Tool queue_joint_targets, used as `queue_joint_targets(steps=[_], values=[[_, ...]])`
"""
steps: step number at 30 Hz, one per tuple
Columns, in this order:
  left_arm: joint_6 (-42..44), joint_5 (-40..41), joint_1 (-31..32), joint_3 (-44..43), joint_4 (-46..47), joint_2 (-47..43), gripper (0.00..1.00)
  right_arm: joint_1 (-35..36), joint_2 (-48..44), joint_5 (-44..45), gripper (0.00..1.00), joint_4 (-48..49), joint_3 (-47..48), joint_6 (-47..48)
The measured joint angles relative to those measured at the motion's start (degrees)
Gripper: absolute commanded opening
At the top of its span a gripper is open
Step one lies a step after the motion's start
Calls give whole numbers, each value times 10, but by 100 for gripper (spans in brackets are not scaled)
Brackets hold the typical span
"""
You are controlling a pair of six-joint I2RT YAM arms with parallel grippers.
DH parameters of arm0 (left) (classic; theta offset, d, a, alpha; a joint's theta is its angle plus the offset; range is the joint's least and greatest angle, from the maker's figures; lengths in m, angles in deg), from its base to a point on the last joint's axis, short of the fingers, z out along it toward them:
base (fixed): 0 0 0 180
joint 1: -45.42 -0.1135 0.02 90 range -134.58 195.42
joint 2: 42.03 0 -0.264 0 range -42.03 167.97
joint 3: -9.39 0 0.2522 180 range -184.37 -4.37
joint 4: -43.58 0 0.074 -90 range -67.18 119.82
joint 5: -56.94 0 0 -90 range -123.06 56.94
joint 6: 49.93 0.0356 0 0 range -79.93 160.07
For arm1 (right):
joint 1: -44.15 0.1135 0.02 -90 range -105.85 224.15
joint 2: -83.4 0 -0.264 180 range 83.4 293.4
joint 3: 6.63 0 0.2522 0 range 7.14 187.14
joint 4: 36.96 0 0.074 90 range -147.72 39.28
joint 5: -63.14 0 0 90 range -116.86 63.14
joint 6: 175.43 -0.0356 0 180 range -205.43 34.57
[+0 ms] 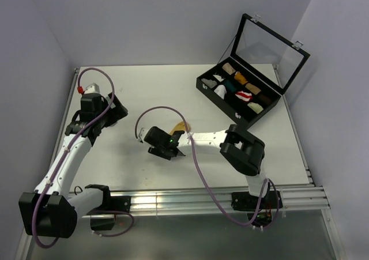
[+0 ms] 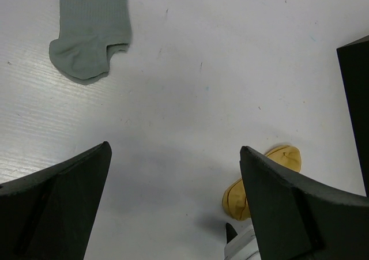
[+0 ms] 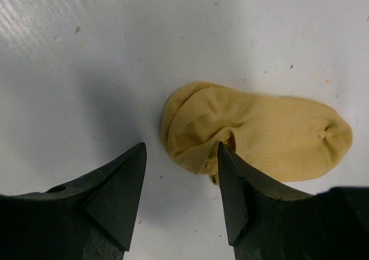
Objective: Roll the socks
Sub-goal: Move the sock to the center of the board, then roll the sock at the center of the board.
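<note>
— Which step was judged to be in hand?

— The start of the yellow sock's roll, it seemed. The right gripper (image 3: 181,156) was held low over the desk (image 1: 150,87), its jaws parted to a moderate gap with nothing between them. The yellow sock (image 3: 259,136) was seen lying flat just ahead of it, crumpled at the near end. One finger was at or over that edge, but actual contact could not be made out.

— And the left gripper?

— The left gripper (image 2: 173,153) was spread wide and empty over bare desk. The grey sock (image 2: 92,29) was laid flat beyond it, unrolled and well apart from the yellow one. A red-and-white striped sock was seen in the black box.

— So nothing had been rolled?

— No rolled sock was seen on the desk, and both socks there were flat. The task was judged to be near its beginning.

— What was called for next?

— It was reckoned that the crumpled end would have to be pinched and turned over along the sock's length. The fabric was taken to be thin and limp, so a low, shallow grip would be needed, or the desk alone would be caught. The far end might have to be pinned by the left gripper, so that the sock would not be dragged.
</note>
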Motion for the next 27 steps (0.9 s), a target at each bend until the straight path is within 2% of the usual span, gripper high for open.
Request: queue_joint_targets(steps=[6,8,11,12,14,15,18,23,27], values=[[0,-6,0,0,0,0,99,1,12,14,52,3,10,4],[0,-10,0,0,0,0,99,1,13,14,47,3,11,5],[0,-14,-2,3,1,0,99,1,20,22,34,7,12,9],[0,-16,-4,4,1,0,100,1,23,26,25,8,13,12],[0,-21,-6,7,1,0,99,1,27,30,18,10,14,16],[0,-25,-8,8,1,0,100,1,29,34,10,12,14,16],[-1,-43,-12,10,3,1,99,2,29,36,0,14,14,16],[-2,-73,-17,18,14,2,98,-2,24,17,0,19,13,8],[-3,-89,-18,21,19,2,97,-25,7,-56,0,28,6,-16]])
